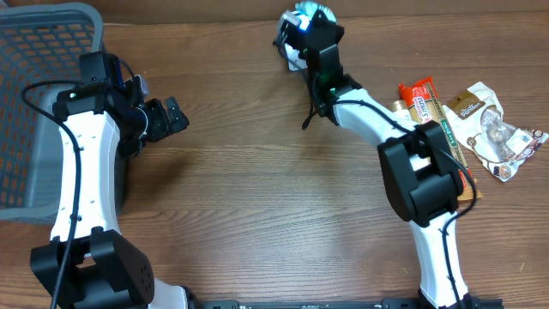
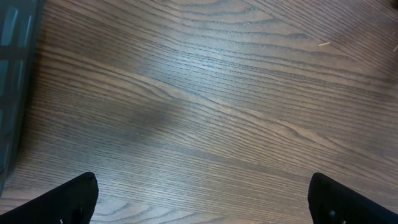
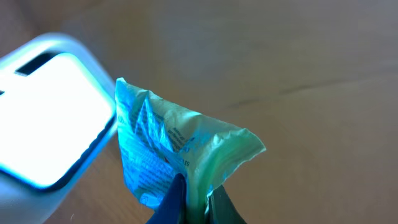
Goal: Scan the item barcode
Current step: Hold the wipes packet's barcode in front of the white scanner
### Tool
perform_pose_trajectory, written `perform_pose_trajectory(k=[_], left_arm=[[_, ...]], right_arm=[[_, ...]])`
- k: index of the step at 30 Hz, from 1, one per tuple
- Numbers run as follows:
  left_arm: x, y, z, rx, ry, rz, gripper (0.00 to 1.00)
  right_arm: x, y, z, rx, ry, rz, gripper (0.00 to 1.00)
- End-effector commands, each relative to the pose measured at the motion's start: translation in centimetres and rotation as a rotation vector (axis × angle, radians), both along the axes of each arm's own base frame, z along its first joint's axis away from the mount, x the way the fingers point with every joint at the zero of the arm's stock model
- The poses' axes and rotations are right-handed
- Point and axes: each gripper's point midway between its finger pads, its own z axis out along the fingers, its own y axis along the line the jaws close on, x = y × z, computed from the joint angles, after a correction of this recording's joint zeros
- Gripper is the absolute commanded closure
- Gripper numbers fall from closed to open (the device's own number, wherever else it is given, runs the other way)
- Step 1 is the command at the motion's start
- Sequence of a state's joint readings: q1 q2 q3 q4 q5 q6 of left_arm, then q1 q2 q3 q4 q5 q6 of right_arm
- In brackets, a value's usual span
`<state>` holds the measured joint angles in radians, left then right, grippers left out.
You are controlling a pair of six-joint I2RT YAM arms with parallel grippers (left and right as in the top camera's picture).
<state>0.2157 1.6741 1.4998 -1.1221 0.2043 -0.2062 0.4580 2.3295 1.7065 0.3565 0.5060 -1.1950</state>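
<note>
Blurred scanner (image 3: 43, 124) cut off left, packet (image 3: 168, 146) print illegible

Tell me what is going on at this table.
The right arm's end effector is shut on a crinkled packet and holds it up beside the lit window of the scanner at the far edge of the table. The left end effector hangs open and empty over bare wood next to the grey basket. More snack packets lie on the right side.
</note>
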Motion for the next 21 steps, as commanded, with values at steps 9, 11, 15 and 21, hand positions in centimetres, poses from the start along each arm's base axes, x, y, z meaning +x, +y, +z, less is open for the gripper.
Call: perform_pose_trajectory(k=[9,11,15,21], left_arm=[[0.4,-0.1,0.3,0.010,-0.013,-0.024,0.00],[0.4,-0.1,0.3,0.010,-0.013,-0.024,0.00],[0.4,-0.1,0.3,0.010,-0.012,-0.024,0.00],[0.4,-0.1,0.3,0.010,-0.012,-0.024,0.00]], right_arm=[[-0.2,1.1,1.2,-0.185,-0.070,-0.002,0.96],[-0.3,1.7,1.4,-0.206,-0.077,0.019,0.96],[-0.3,2.3,2.0,-0.190,-0.110,0.041,0.96],[0.2,2.4,1.3,-0.195,-0.146,0.048,0.96]])
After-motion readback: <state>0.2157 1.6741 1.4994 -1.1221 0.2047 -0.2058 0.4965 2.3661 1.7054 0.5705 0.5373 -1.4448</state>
